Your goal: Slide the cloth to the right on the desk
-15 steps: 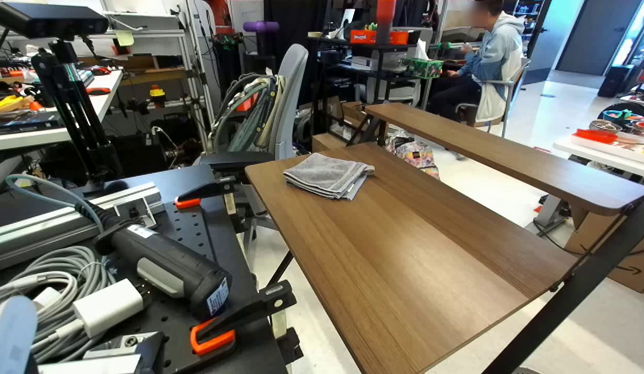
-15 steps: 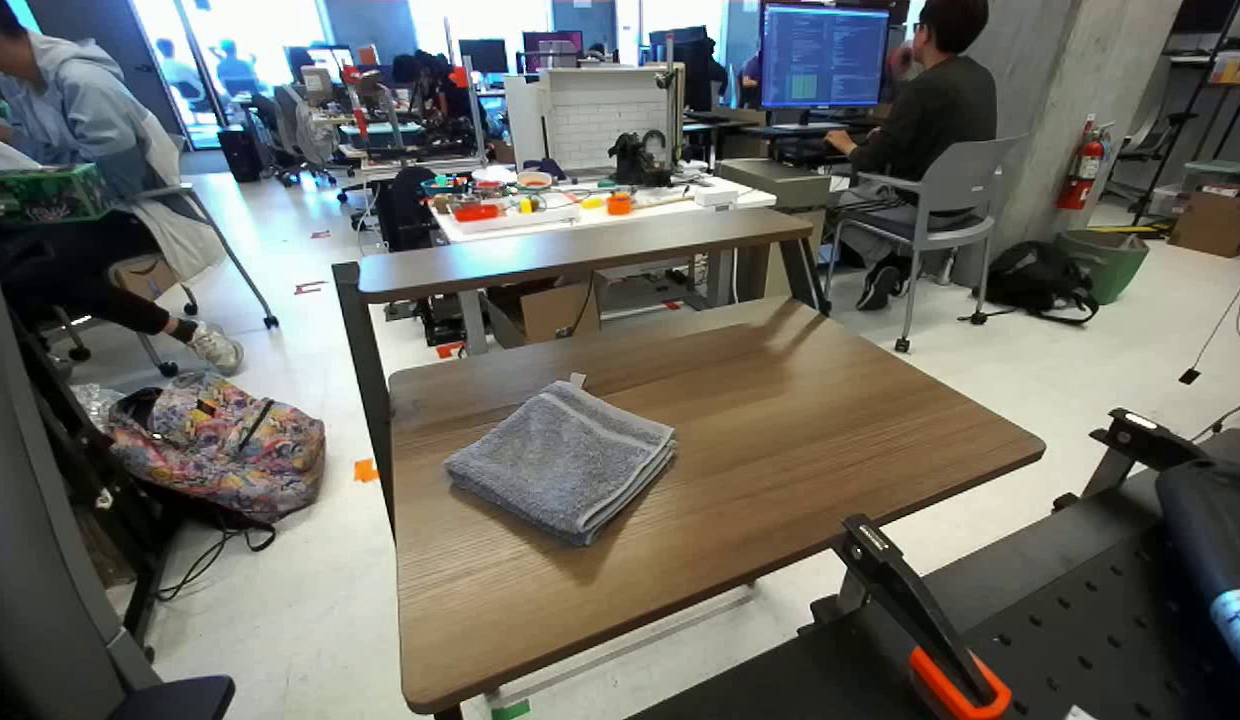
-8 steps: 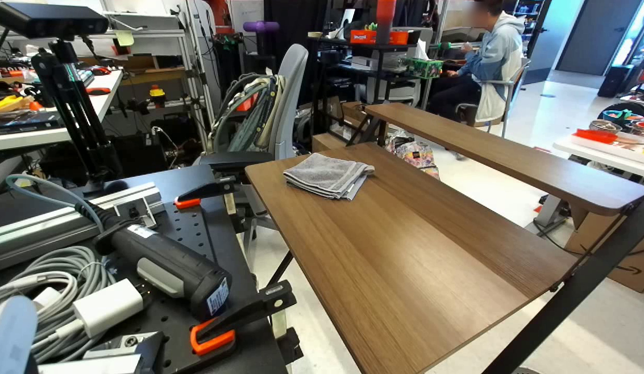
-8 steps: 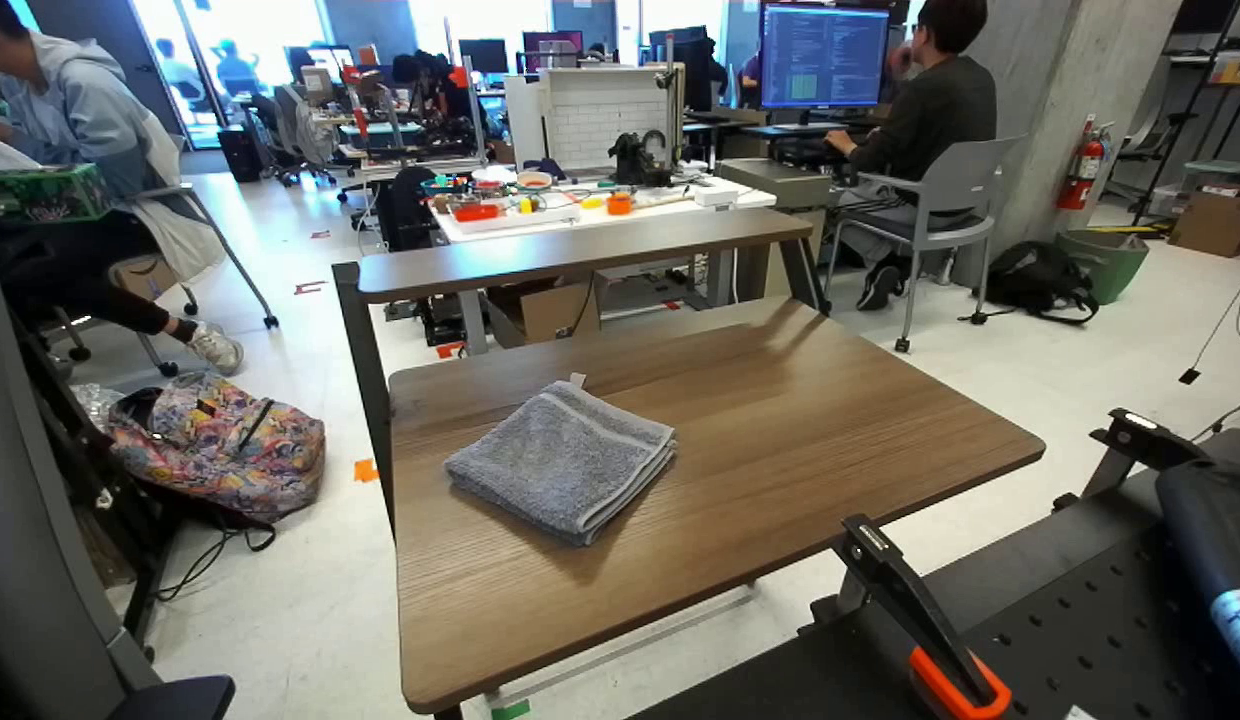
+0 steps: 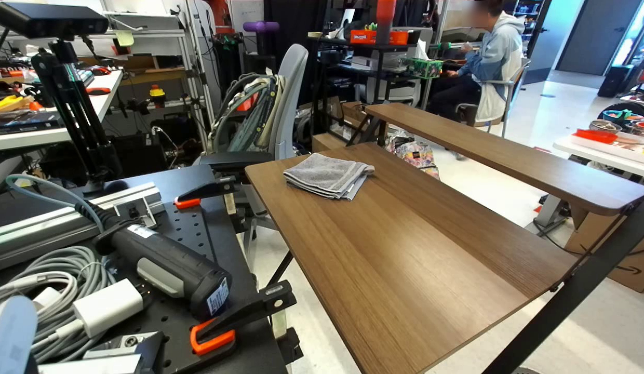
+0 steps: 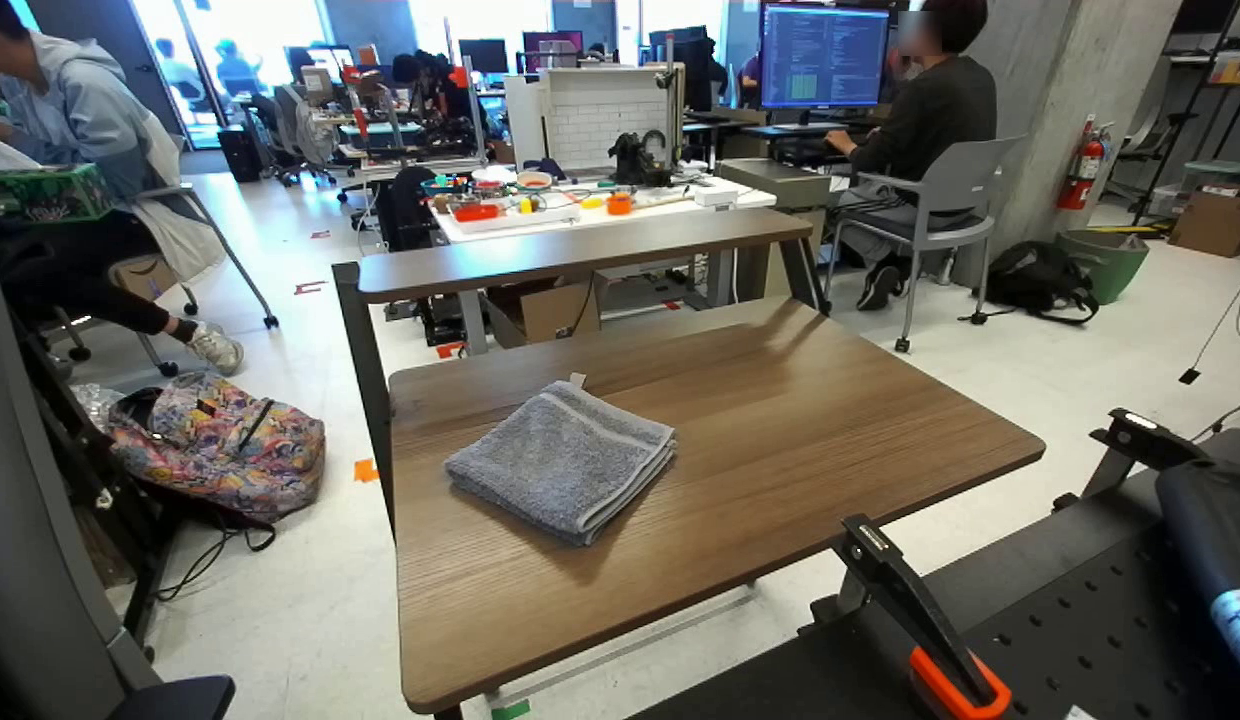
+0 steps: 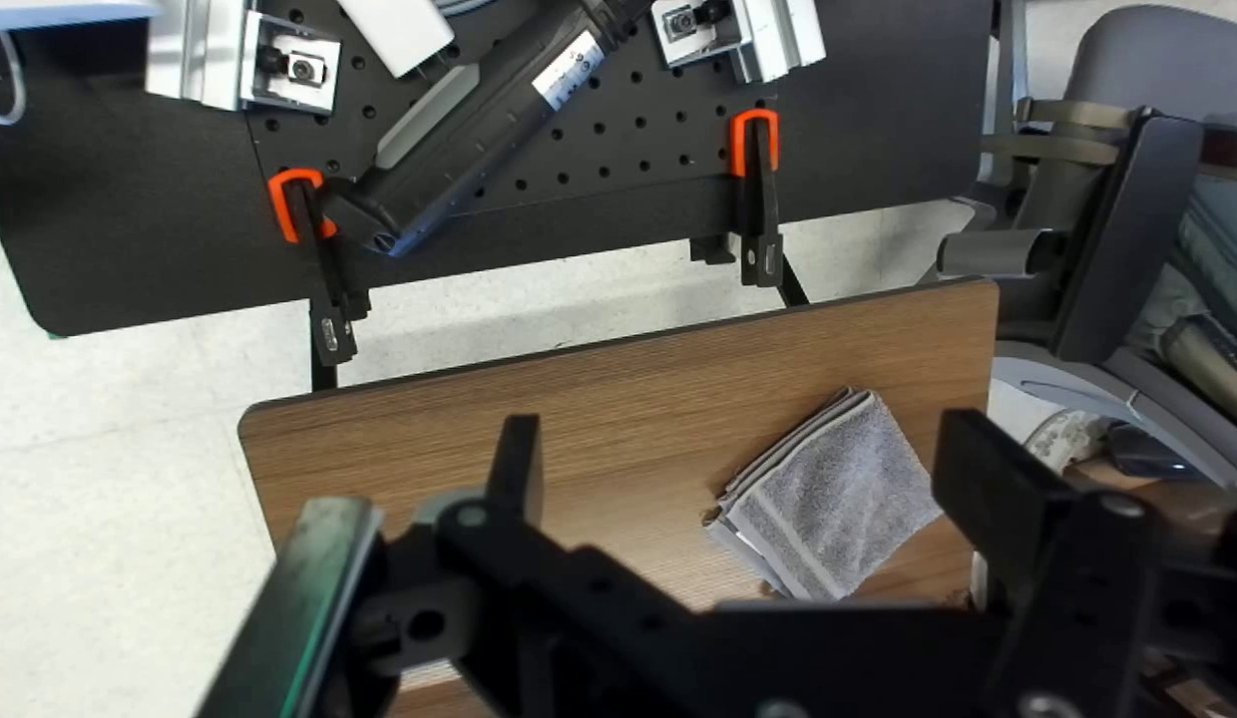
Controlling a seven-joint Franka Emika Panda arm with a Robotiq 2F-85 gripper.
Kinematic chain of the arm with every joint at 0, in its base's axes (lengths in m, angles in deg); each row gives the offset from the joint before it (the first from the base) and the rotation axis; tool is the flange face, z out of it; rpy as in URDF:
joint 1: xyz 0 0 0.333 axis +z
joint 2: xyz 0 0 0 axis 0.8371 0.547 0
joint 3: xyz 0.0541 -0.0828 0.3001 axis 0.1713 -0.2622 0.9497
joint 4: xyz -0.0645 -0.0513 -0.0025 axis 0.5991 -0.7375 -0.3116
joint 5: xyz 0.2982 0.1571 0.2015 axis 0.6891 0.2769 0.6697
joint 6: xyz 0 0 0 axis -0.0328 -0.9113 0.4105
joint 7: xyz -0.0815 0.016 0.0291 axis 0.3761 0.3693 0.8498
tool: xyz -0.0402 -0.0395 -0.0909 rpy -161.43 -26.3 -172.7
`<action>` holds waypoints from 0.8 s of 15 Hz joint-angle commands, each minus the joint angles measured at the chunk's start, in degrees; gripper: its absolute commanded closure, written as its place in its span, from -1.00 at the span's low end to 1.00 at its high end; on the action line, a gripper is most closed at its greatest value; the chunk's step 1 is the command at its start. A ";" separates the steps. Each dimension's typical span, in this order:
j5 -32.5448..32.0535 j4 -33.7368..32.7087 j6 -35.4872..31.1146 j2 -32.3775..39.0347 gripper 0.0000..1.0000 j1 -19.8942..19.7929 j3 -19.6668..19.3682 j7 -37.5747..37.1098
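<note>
Find the grey cloth [image 6: 560, 460] folded on the surface [image 6: 800, 420], unmoved since a second ago. Clear of that surface, see the claw [image 7: 743, 474] spread wide apart.

In an exterior view, windows [image 6: 480, 15] burn white toward eleven o'clock; the cloth [image 6: 560, 460] casts soft shadow toward six. The wrist view's gripper [image 7: 738, 451] looks slightly defocused.

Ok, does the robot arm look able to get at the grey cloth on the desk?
Probably yes. In the wrist view the end effector is open, the cloth showing between its fingers, and both exterior views show nothing lying on the cloth. The end effector's height I can't tell.
</note>
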 commanded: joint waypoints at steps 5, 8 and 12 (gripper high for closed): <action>1.57 -0.46 -1.06 1.27 -1.00 -0.52 1.48 -0.37; 3.47 -2.49 -5.87 8.60 -1.00 1.79 5.40 -4.35; 6.79 -7.47 -12.85 20.97 -1.00 5.32 11.41 -10.00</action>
